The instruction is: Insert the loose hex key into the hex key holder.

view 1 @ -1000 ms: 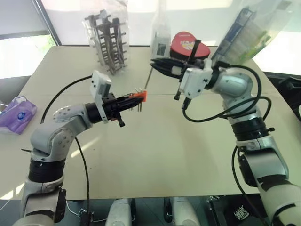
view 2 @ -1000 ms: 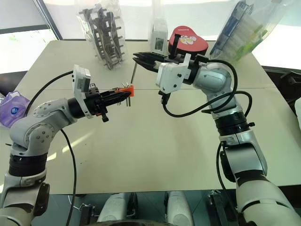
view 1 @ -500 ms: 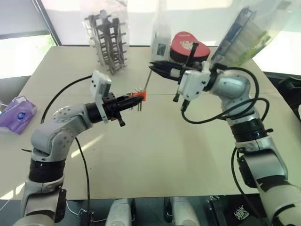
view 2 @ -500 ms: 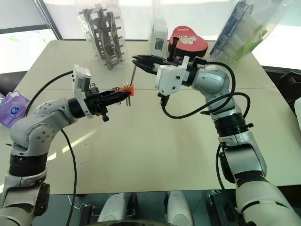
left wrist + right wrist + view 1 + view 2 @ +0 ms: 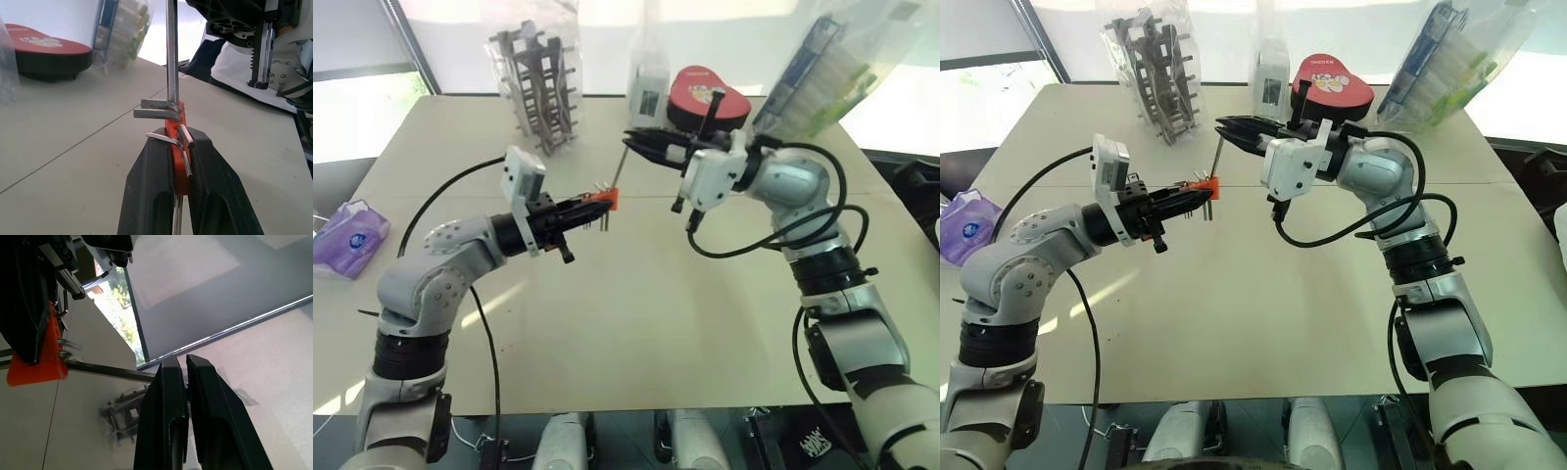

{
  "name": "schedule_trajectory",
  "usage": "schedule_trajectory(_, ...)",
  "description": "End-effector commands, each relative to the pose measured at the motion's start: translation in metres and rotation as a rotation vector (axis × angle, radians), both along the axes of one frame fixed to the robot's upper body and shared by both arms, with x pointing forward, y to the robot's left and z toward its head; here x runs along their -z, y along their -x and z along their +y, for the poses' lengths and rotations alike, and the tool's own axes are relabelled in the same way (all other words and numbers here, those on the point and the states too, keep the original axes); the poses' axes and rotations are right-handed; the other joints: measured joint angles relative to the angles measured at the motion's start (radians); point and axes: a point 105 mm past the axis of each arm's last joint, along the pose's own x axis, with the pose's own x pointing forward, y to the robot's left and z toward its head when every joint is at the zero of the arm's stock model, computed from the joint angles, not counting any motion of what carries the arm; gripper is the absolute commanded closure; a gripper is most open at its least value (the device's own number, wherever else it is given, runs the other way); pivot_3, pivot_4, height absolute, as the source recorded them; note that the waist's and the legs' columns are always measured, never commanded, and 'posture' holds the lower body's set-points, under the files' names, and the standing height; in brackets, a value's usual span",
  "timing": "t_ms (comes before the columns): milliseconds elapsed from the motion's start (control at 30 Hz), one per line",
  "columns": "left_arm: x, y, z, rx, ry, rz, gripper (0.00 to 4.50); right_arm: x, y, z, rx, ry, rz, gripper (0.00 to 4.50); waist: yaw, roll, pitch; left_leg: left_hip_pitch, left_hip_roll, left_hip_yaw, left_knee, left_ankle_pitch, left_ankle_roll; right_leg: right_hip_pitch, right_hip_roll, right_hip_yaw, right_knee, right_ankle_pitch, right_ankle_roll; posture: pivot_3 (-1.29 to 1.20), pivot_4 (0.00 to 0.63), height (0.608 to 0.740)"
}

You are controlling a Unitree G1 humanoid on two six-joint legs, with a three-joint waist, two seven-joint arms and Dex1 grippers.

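My left gripper (image 5: 588,206) is shut on the hex key holder (image 5: 605,202), a small orange-red block with several short metal keys sticking out. In the left wrist view the holder (image 5: 177,147) sits clamped between the two black fingers (image 5: 149,186). My right gripper (image 5: 631,141) hangs just above and behind the holder, shut on the upper end of the loose hex key (image 5: 619,168), a thin dark rod. The rod runs down from the right fingers (image 5: 166,396) to the holder. There the key (image 5: 171,54) meets the block's top edge.
At the back of the beige table (image 5: 656,313) stand a bagged grey rack (image 5: 538,83), a white packet (image 5: 648,88), a red heart-shaped case (image 5: 700,98) and a bag of tubes (image 5: 822,73). A purple tissue pack (image 5: 350,240) lies at the left edge.
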Motion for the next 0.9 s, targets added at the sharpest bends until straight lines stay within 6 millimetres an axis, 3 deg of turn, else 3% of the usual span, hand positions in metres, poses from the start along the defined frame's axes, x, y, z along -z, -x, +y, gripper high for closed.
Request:
schedule_trajectory(33, -0.017, 0.008, -0.006, 0.034, 0.013, -0.072, 4.5, -0.007, 0.003, -0.001, -0.007, -0.008, -0.038, 4.47, 0.0, 0.0, 0.0, 0.0, 0.0, 0.0, 0.0, 0.0, 0.0, 0.0, 0.0, 0.0, 0.0, 0.0, 0.0, 0.0, 0.15, 0.74)
schedule_trajectory(600, -0.017, 0.006, -0.004, 0.028, 0.011, -0.074, 4.5, -0.001, 0.007, -0.005, -0.008, 0.029, -0.038, 4.47, -0.001, 0.0, 0.0, 0.0, 0.0, 0.0, 0.0, 0.0, 0.0, 0.0, 0.0, 0.0, 0.0, 0.0, 0.0, 0.0, 0.15, 0.74)
schedule_trajectory(900, -0.017, 0.007, -0.006, 0.041, 0.004, -0.074, 4.5, 0.005, 0.02, 0.008, -0.088, 0.08, -0.073, 4.47, -0.001, 0.0, 0.0, 0.0, 0.0, 0.0, 0.0, 0.0, 0.0, 0.0, 0.0, 0.0, 0.0, 0.0, 0.0, 0.0, 0.15, 0.74)
